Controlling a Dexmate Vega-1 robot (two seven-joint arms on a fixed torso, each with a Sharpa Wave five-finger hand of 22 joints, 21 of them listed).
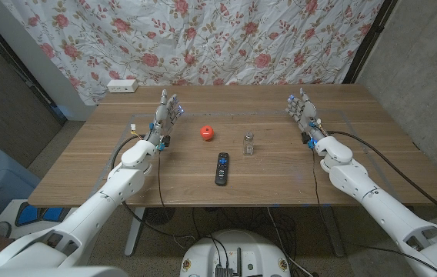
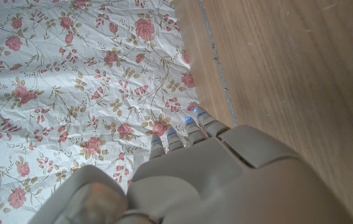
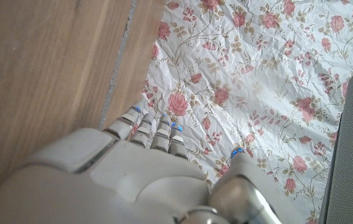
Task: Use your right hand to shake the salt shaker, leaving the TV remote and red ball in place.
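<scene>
1. A flowered cloth (image 1: 203, 38), white with pink roses, hangs as a backdrop behind everything. My wrist cameras see it too, beyond my fingertips.
2. A wooden table (image 1: 280, 185) stretches in front of me, its long side facing me.
3. My two white arms reach in from the lower corners, one along each side of the table.
4. My left hand (image 1: 165, 115) stands over the table's left part, fingers extended toward the cloth and a little apart, holding nothing. From the left wrist view I see its fingers (image 2: 192, 127) side by side, tips lit blue.
5. My right hand (image 1: 305, 114) mirrors it over the right part, fingers likewise extended, slightly apart and holding nothing. It is well apart from the shaker.
6. A black TV remote (image 1: 221, 168) lies flat near the table's middle, closer to me than the other small things.
7. A white power strip (image 1: 122, 86) sits at the far left corner of the table.
8. A red ball (image 1: 206, 132) rests left of centre, beyond the remote.
9. The salt shaker (image 1: 248, 143), small and clear, stands upright right of the ball and just beyond the remote's right side, between my two hands.
</scene>
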